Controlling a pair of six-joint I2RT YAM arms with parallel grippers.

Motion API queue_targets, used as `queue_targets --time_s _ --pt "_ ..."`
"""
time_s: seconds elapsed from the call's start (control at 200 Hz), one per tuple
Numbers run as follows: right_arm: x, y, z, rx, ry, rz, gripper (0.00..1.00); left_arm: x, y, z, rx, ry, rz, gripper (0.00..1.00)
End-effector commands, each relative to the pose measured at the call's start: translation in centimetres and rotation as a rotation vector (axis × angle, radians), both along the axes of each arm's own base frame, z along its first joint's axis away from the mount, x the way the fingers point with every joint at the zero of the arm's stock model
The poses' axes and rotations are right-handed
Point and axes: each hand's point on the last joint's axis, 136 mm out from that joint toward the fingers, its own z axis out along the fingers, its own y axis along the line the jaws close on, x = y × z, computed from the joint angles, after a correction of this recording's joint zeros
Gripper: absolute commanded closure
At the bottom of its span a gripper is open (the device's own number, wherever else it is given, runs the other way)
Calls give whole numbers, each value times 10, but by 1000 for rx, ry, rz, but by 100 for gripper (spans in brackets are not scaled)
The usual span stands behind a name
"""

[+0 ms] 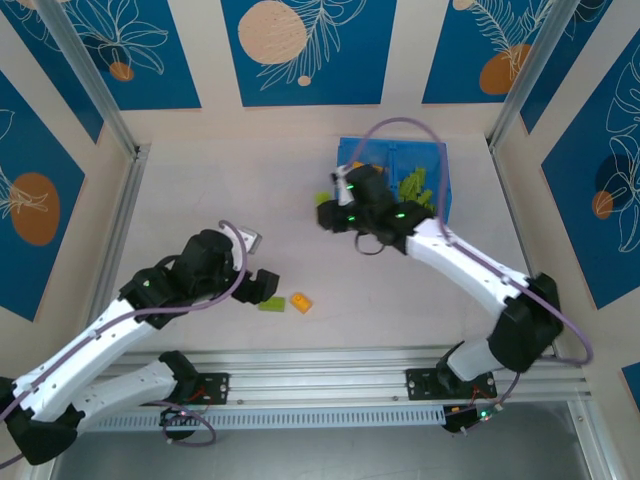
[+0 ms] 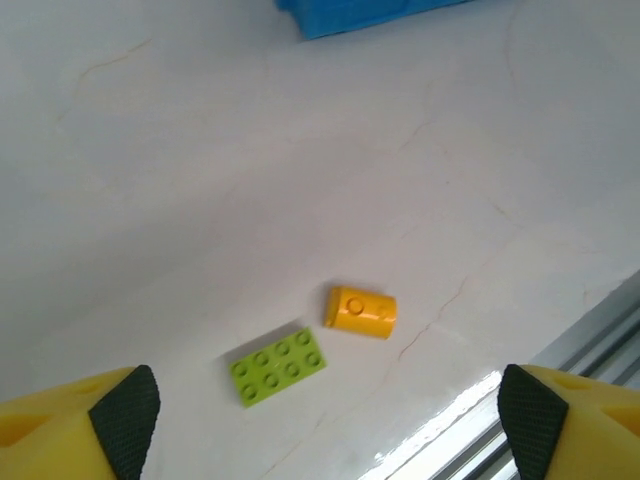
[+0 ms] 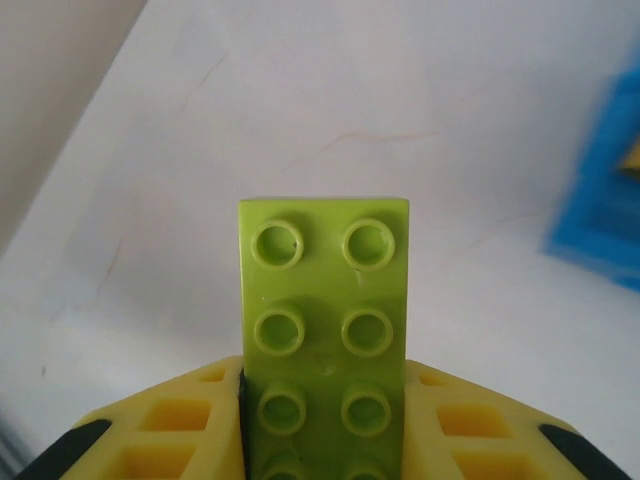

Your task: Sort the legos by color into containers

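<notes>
My right pincer [image 3: 322, 432] clamps a lime brick [image 3: 323, 290] by one end; it could pivot loose. My left pincer [image 2: 330, 412], wide, might trap the orange brick [image 2: 361, 312] with the green brick [image 2: 278, 364].

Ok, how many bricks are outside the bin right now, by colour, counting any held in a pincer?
Lime green: 2 (loose green brick; held green brick in the right pincer)
Orange-yellow: 1 (orange-yellow brick)
Total: 3
</notes>
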Motion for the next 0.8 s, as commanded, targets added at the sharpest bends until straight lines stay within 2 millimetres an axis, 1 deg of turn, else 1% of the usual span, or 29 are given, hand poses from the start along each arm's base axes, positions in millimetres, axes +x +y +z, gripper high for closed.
queue_targets --time_s 0.0,0.085,0.17,0.22,0.245,0.275,0.335,0.375,0.47,0.52,0.555,0.65,0.72,0.76,0.795 --pt "20 -55 14 64 -29 -163 70 5 -23 8 -60 -18 -69 7" --pt "42 -110 11 56 -30 -314 70 9 -27 4 -52 -9 -64 5" --pt "66 -157 -4 48 0 -447 70 12 -29 1 -45 -3 -57 3" --pt "82 -179 -17 50 33 -509 70 14 -26 -1 -39 1 -33 3" --pt "90 -189 -22 50 47 -536 70 17 -23 -3 -32 3 0 3" --pt "101 -197 -31 49 70 -553 70 21 -15 -5 -21 7 60 3" --pt "121 -205 -48 40 121 -561 71 28 2 -10 5 18 185 3" --pt "136 -209 -56 23 146 -566 71 29 11 -10 15 20 238 3" --pt "163 -218 -77 -13 208 -590 70 28 24 -10 39 16 293 1" --pt "174 -227 -86 -30 226 -618 68 26 30 -10 48 18 313 0" --pt "179 -232 -93 -38 246 -636 67 24 33 -11 54 21 317 0" --pt "190 -240 -101 -44 279 -650 61 16 36 -18 68 33 291 0" --pt "194 -241 -102 -54 291 -639 58 13 40 -23 64 45 306 0" --pt "194 -240 -100 -54 296 -633 54 12 41 -25 61 50 317 0" --pt "194 -238 -97 -52 294 -628 48 12 41 -27 58 55 321 0"
